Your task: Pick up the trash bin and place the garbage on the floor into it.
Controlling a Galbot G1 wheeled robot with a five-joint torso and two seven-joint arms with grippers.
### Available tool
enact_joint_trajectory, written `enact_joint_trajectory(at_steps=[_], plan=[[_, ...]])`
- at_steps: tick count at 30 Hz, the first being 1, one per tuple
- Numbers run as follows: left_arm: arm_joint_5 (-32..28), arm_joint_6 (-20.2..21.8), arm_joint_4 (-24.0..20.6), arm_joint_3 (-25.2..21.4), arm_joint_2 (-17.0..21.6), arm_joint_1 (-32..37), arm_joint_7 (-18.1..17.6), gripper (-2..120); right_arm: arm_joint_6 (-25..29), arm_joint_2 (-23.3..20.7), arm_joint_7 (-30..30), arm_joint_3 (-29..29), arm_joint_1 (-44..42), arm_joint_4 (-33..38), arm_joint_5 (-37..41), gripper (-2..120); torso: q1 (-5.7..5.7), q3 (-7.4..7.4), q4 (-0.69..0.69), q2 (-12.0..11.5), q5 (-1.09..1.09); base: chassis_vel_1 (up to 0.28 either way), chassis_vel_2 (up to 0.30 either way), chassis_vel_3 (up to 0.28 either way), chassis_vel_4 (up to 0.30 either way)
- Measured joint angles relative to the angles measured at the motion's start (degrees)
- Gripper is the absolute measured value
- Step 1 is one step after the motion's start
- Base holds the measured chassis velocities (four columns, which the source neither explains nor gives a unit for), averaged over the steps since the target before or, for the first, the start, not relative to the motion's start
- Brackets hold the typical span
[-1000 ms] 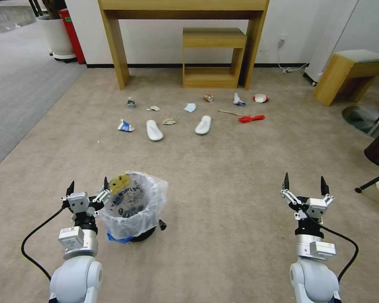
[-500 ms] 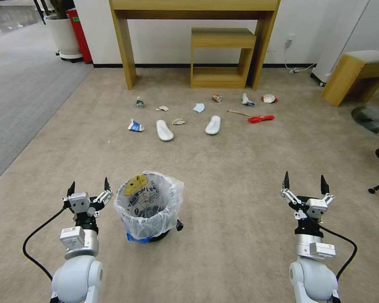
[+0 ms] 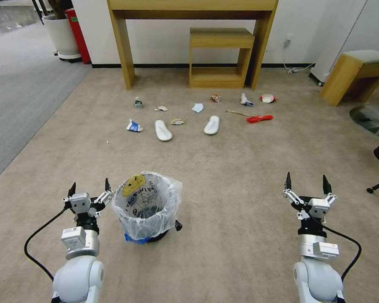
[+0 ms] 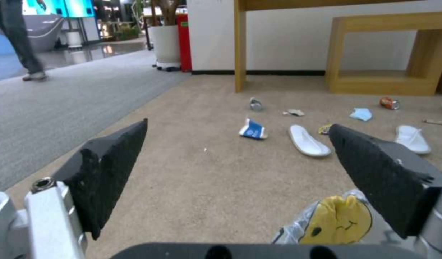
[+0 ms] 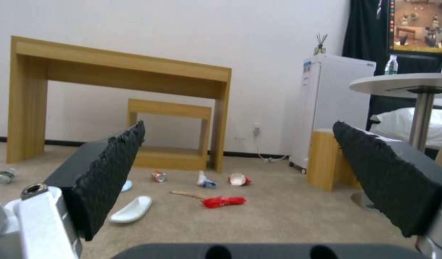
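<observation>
Trash bin [image 3: 147, 210]: small black bin on the beige carpet [image 3: 223, 168], lined with a crinkly clear bag that puffs over the rim, a yellow printed patch at the bag's far-left edge; stands in the near foreground, left of centre. Left gripper [image 3: 89, 189]: just beside the bin's left rim, fingers spread wide, nothing between them. Right gripper [image 3: 307, 182]: well apart from the bin, over bare carpet on the right, likewise splayed and empty. Garbage, in a loose row far ahead near the wooden desk [image 3: 193, 6]: bottle [image 3: 138, 102], crumpled paper [image 3: 161, 108], blue-white carton [image 3: 134, 126], left slipper [image 3: 163, 130], small wrapper [image 3: 177, 121], blue mask [image 3: 197, 108], right slipper [image 3: 212, 125], crushed can [image 3: 215, 97], wooden stick [image 3: 238, 112], red item [image 3: 260, 118], red-and-white wrapper [image 3: 267, 98]. Left wrist view: the yellow patch of the bag lies beside one black fingertip [image 4: 374, 169], with the carton [image 4: 252, 130] and a slipper [image 4: 308, 140] beyond (this view alone takes in a person's legs crossing the grey floor far off). Right wrist view: adds a white cabinet [image 5: 328, 108] and a round table [image 5: 413, 84] to the right of the desk, which the head view barely catches
</observation>
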Motion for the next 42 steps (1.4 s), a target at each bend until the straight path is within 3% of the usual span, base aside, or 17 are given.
enact_joint_trajectory(at_steps=[29,42], plan=[[0.67,-0.3,0.25,0.08,-0.04,-0.09,-0.31,100,0.88,-0.19,0.94,-0.29,0.3,-0.3,0.49,100,0.01,0.01,0.0,0.0,0.0,-0.149,0.153,0.149,-0.147],[0.39,0.58,-0.22,0.84,0.33,0.73,-1.08,100,-0.66,-2.1,1.6,-0.34,-0.41,0.19,0.91,100,0.0,0.0,0.0,0.0,0.0,-0.014,0.022,0.011,-0.012]])
